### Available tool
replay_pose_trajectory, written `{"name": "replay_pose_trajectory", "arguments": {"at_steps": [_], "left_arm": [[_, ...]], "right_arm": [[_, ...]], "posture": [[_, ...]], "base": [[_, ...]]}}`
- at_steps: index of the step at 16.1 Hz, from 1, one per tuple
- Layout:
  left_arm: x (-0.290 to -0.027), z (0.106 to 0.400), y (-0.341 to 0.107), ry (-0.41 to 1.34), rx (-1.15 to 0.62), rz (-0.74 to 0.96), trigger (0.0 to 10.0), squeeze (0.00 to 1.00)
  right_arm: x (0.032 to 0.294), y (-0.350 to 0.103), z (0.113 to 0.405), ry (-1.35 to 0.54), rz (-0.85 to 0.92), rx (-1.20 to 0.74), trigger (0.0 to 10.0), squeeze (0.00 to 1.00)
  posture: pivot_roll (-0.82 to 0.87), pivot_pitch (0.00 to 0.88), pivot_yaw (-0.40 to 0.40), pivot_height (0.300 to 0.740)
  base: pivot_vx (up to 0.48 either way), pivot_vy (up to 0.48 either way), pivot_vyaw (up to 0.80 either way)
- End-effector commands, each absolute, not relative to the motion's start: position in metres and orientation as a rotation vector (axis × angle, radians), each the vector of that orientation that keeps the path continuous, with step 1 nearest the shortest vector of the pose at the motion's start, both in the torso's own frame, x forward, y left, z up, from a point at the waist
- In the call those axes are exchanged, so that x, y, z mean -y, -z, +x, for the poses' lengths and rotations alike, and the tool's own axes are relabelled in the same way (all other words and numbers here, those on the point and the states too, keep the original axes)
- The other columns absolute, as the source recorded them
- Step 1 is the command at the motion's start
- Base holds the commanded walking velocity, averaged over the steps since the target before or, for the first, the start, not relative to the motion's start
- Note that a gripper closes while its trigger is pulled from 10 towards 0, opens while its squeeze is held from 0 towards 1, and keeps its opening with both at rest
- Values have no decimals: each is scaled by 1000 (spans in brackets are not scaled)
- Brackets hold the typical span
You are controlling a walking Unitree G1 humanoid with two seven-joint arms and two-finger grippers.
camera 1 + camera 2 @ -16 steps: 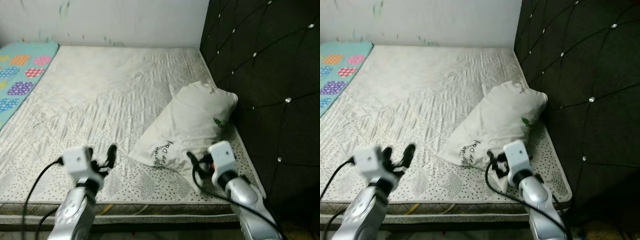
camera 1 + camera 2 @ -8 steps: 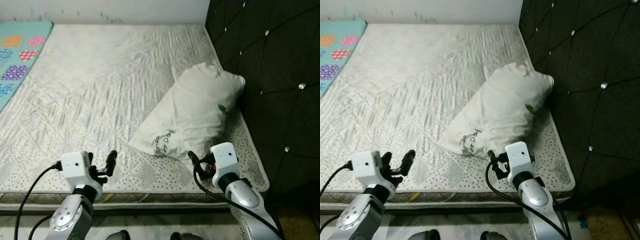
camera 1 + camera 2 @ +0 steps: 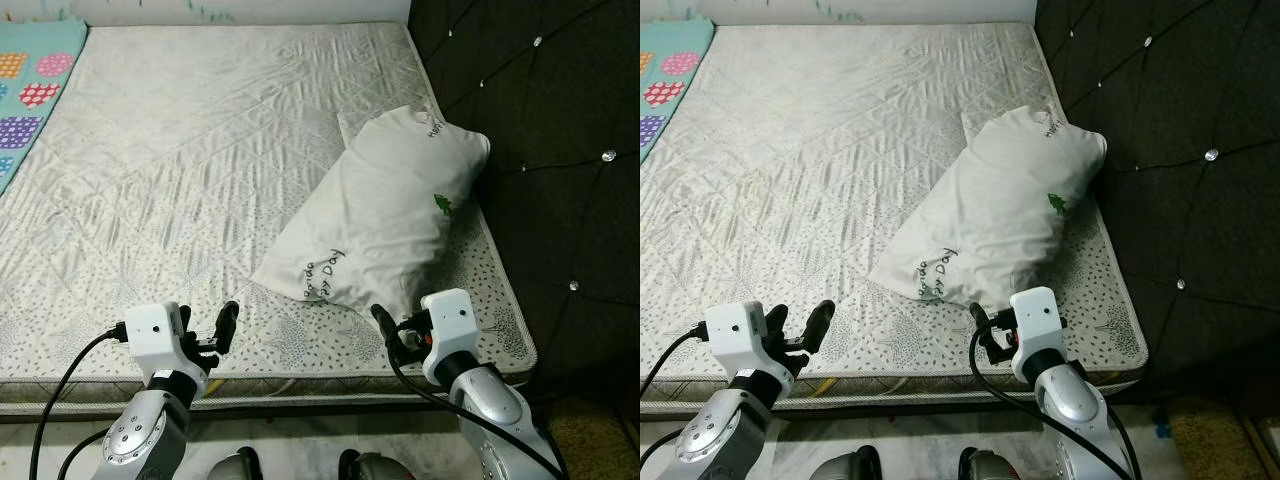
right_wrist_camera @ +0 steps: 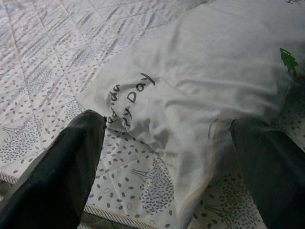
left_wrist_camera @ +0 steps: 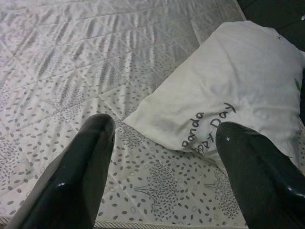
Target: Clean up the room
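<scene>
Fingers (image 5: pixel 86 167) on the left gripper (image 5: pixel 162 176) are spread wide apart with nothing between them, hovering over the near edge of the mattress (image 3: pixel 200 170). Same deal on the right gripper (image 4: pixel 167 181): its fingers (image 4: pixel 62 167) are wide apart too, not clamped on anything, and the near corner of the white pillow (image 3: pixel 385 215) sits right in front of the gap between them, though I can't tell if it's actually touching. That pillow, with "Panda Happy Day" lettering and a tiny green tree mark, lies diagonally on the bed, ahead of the right fingers and off to the right of the left ones, its far end pushed up against the dark tufted headboard (image 3: pixel 540 120). Way out past the left fingers, at the far left side of the bed, there's a teal blanket (image 3: pixel 30 90) with colourful patches. Both silver arms come up from below the bed's near edge, black cables trailing off them.
</scene>
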State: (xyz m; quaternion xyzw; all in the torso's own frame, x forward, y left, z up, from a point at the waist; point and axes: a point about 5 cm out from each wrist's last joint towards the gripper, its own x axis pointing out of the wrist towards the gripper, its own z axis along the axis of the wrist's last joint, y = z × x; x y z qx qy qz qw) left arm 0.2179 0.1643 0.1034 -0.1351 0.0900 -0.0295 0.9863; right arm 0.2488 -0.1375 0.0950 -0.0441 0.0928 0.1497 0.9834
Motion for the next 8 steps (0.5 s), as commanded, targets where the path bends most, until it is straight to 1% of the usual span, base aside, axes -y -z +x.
{"name": "replay_pose_trajectory", "arguments": {"at_steps": [1,3,8], "left_arm": [[-165,217,-103,48,-192,-262,10000,0],[-165,219,-104,46,-186,-257,10000,0],[-167,220,-105,21,-173,-236,10000,0]], "right_arm": [[136,-97,249,-310,-83,-185,10000,0],[136,-99,250,-316,-82,-171,10000,0],[134,-100,251,-330,-89,-161,10000,0]], "posture": [[-18,227,6,686],[-16,219,6,667],[-14,211,1,667]], "base": [[0,0,0],[0,0,0],[0,0,0]]}}
